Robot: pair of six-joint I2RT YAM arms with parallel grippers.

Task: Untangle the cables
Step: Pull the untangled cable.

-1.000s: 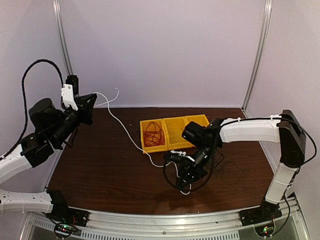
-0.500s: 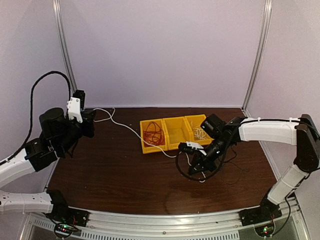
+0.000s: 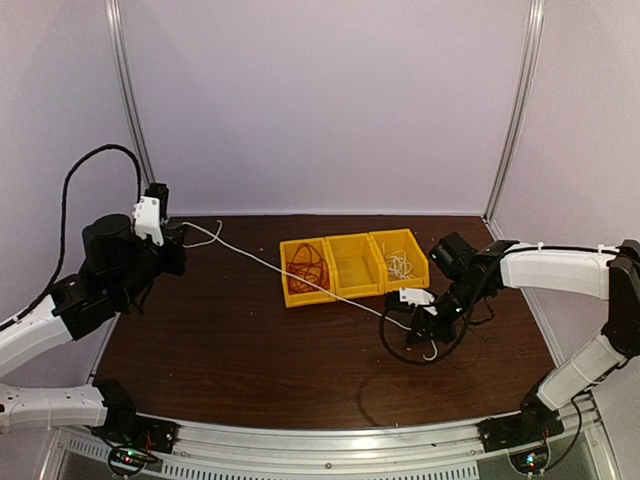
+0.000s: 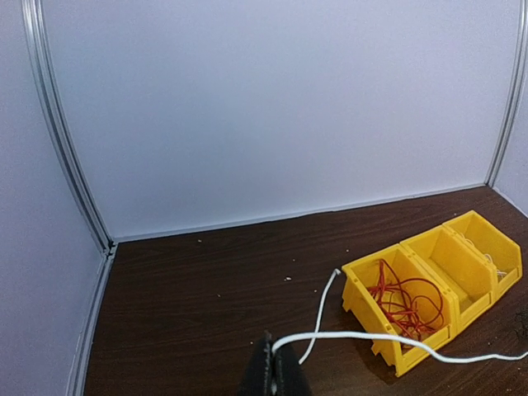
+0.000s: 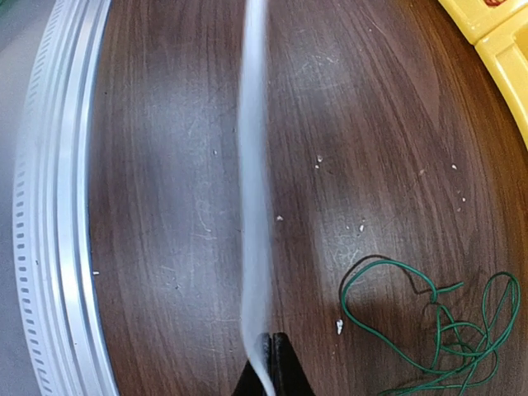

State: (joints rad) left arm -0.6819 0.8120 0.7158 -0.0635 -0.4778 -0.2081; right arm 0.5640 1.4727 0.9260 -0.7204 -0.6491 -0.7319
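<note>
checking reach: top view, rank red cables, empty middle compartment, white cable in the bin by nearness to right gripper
From the right gripper:
1. white cable in the bin, right compartment, nearest
2. empty middle compartment, centre of the bin
3. red cables, left compartment, farthest

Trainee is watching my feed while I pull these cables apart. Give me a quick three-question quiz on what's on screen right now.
1. True or false: the long white cable runs from the left gripper to the right gripper, and both sets of jaws are shut on it.
2. In the top view, which compartment of the yellow bin holds the red cables? A) left B) middle C) right
3. Fill in: in the right wrist view, a loose ___ cable lies on the table beside the jaws.

Key: 1 true; 2 A; 3 green cable.
</note>
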